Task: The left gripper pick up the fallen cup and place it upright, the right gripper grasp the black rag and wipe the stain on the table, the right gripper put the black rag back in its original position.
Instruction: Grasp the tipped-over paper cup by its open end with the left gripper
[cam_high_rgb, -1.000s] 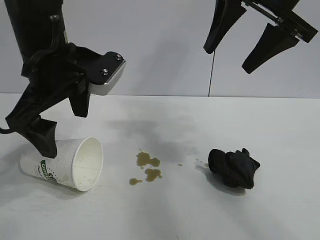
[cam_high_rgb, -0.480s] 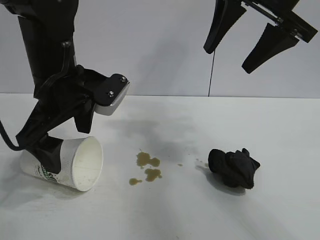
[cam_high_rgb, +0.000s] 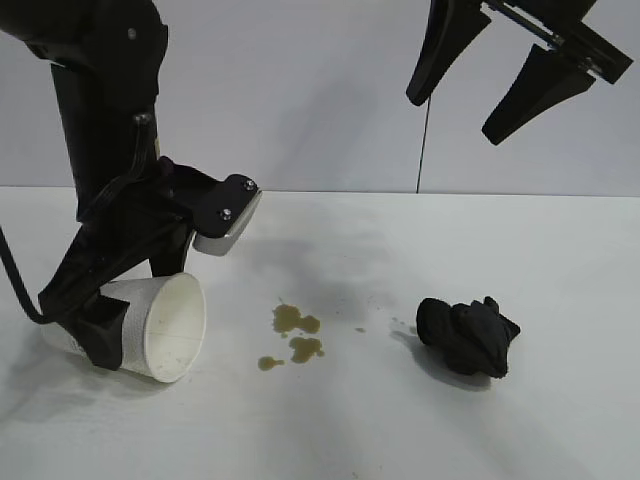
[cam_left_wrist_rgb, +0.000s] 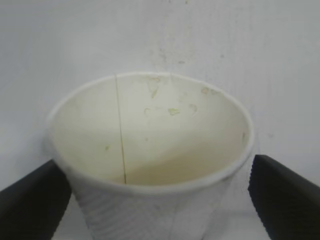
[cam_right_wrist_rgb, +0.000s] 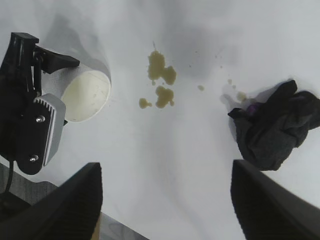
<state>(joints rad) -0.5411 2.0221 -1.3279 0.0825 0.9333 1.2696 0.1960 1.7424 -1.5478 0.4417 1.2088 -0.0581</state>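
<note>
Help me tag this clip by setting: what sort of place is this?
Probably a robot test bench in a lab: a bare white table against a plain grey wall, with a staged spill, a fallen cup, brown stain and black rag.

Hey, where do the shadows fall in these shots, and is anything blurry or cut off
Exterior view: soft grey shadows on the table behind the stain and under the black rag; the right gripper is cropped at the top. Left wrist view: the cup fills the frame, with the left gripper fingers soft at the corners. Right wrist view: the rag casts a shadow; the near fingers are blurred.
</note>
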